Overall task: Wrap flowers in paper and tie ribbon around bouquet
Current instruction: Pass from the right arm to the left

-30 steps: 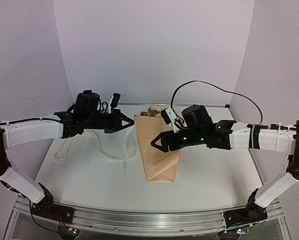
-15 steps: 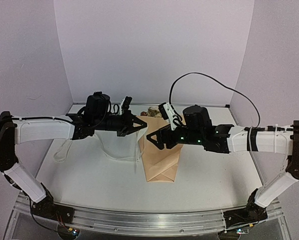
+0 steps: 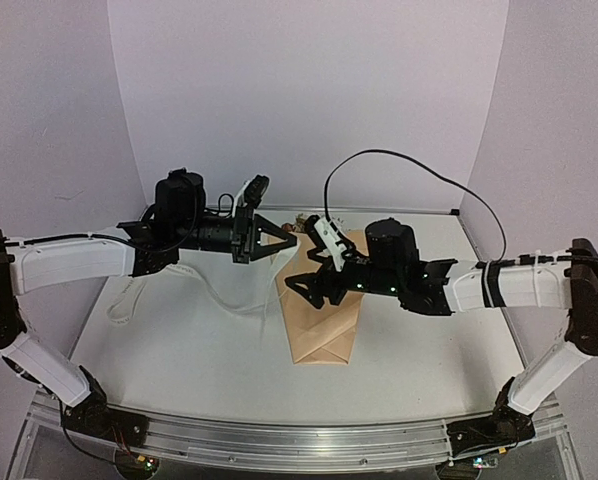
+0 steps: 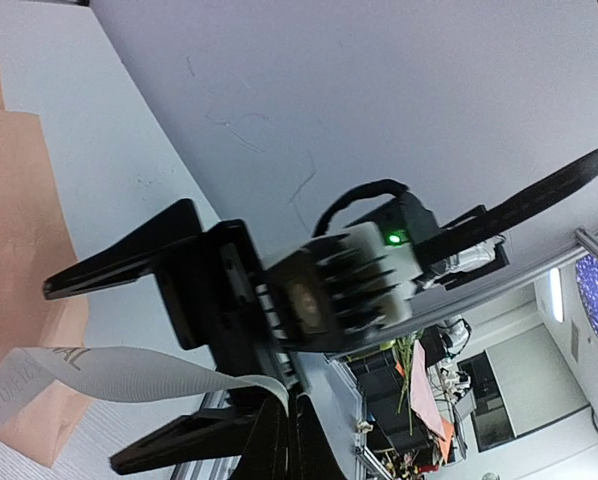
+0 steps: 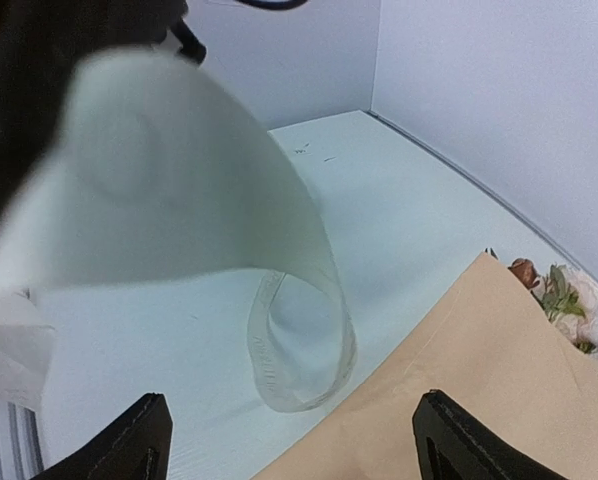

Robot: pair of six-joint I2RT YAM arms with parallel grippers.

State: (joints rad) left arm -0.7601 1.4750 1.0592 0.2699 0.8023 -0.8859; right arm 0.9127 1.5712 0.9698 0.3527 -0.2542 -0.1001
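Observation:
The bouquet [image 3: 325, 325] lies mid-table as a tan paper [image 5: 479, 385] cone, narrow folded end toward me. The flowers [image 3: 306, 222] [image 5: 551, 292] peek out at its far end. My left gripper [image 3: 287, 240] [image 4: 287, 420] hovers above the cone's far left corner, shut on one end of the cream ribbon [image 3: 225, 298] [image 4: 99, 372]. The ribbon hangs from it and trails left across the table. My right gripper [image 3: 301, 283] [image 5: 301, 450] faces the left one just over the cone, open, with nothing between its fingers. A ribbon loop [image 5: 301, 345] hangs in front of it.
More ribbon lies bunched on the white table [image 3: 179, 340] at the left [image 3: 127, 297]. Lilac walls [image 3: 309, 90] close in the back and both sides. A black cable [image 3: 419, 175] arcs above the right arm. The metal rail [image 3: 279, 440] runs along the near edge.
My left gripper has swung right and turned with the ribbon, lifting it over the cone's edge. My right gripper has moved left toward it and opened wider.

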